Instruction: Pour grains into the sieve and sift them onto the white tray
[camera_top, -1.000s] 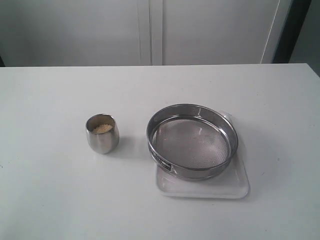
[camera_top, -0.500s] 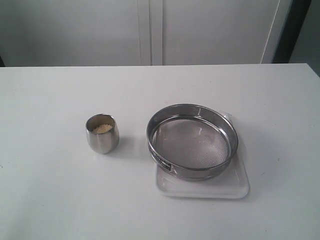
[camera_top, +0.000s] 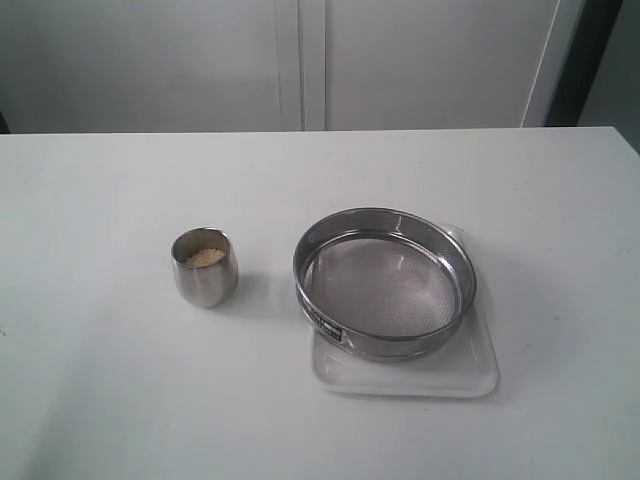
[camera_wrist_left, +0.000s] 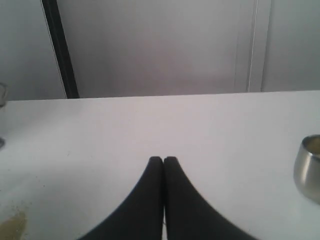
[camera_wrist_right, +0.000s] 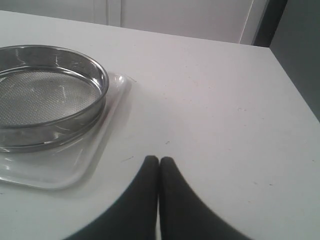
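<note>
The sieve (camera_top: 385, 283), a wide steel ring with mesh bottom, rests on the white tray (camera_top: 470, 375) right of the table's middle; its mesh looks bare. To its left stands a small rounded steel cup (camera_top: 205, 266) holding the grains (camera_top: 205, 257), a pale yellowish heap. Neither gripper shows in the exterior view. My left gripper (camera_wrist_left: 163, 159) is shut with nothing in it, over bare table, the cup (camera_wrist_left: 309, 167) off to one side. My right gripper (camera_wrist_right: 159, 159) is shut and empty too, beside the tray (camera_wrist_right: 60, 175) and the sieve (camera_wrist_right: 50, 95).
The white table (camera_top: 100, 380) ends at a far edge before grey cabinet doors (camera_top: 300, 60). A faint yellowish smear (camera_wrist_left: 12, 225) marks the table in the left wrist view. The table's right edge (camera_wrist_right: 295, 95) runs well to the right of the right gripper.
</note>
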